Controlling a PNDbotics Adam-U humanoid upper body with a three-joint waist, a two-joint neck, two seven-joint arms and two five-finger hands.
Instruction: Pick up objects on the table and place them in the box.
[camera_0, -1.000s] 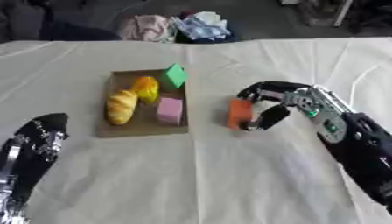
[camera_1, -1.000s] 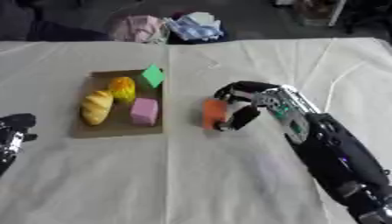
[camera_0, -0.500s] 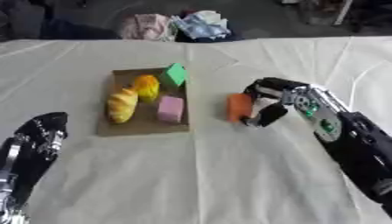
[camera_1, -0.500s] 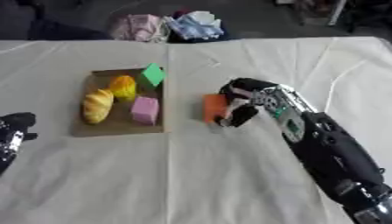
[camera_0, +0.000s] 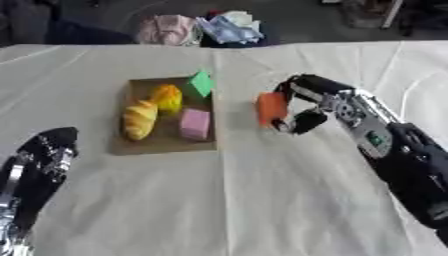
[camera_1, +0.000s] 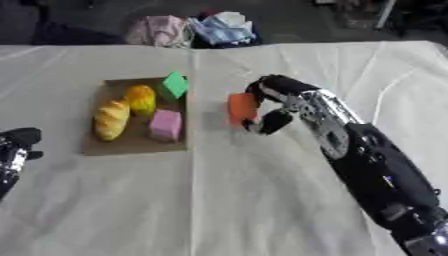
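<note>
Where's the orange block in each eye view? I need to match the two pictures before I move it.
Left eye view: the orange block sits right of centre, in the upper half, held by the right hand.
Right eye view: the same block shows near centre, further left in the picture.
Shared landmark: the brown cardboard box, just left of the block in both views.

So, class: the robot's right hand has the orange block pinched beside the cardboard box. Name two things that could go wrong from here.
1. The right hand grips the orange block only at its right edge, so the block may twist or slip out during the carry.
2. The cardboard box already holds a bread roll, a pink block and a green block; lowering the orange one could knock or land on them.
</note>
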